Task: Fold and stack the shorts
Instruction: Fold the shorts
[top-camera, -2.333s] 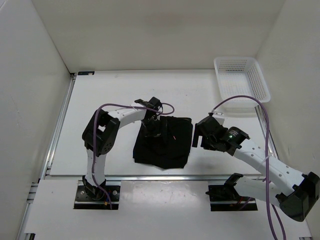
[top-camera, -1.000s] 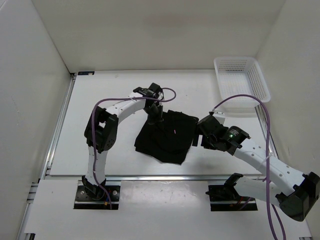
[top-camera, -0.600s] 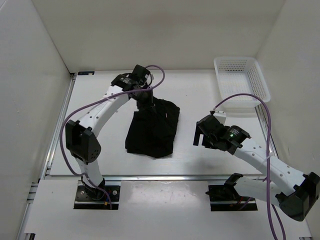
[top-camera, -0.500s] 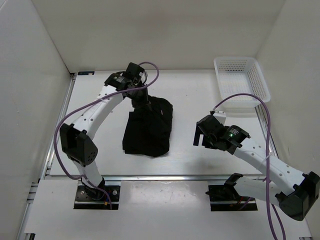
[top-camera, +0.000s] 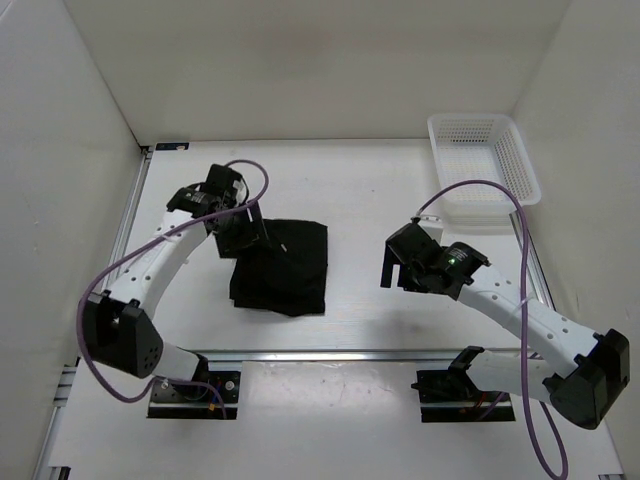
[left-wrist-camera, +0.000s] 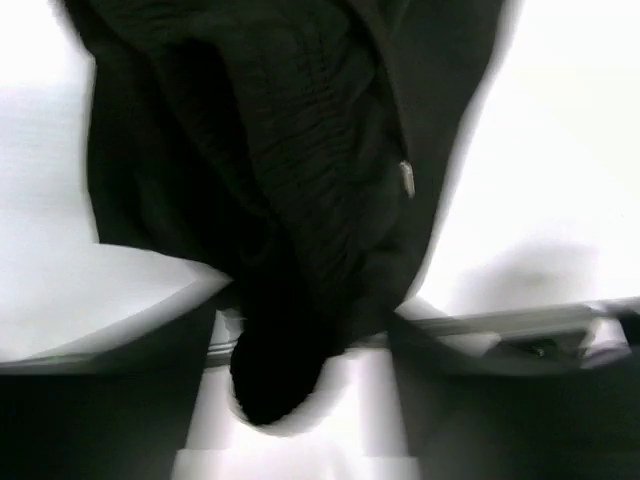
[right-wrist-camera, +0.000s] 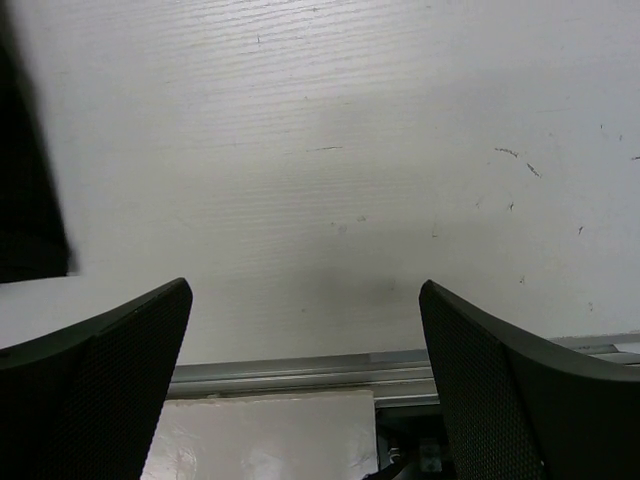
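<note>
1. Hovering nearest the bases, the right gripper (right-wrist-camera: 305, 288) stands wide apart over the table (right-wrist-camera: 330, 120), holding nothing.
2. The shorts (top-camera: 283, 265) lie folded, a black rectangle left of centre; placing seems the step in hand, so the next move calls for a clean release.
3. The left gripper (top-camera: 245, 228) meets their far left corner; its wrist view shows bunched ribbed fabric, but whether it is clamped I cannot tell.
4. Only the top view shows the basket (top-camera: 483, 170).

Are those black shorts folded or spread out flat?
Folded: the shorts form one compact rectangle, layers doubled over in the left wrist view.
</note>
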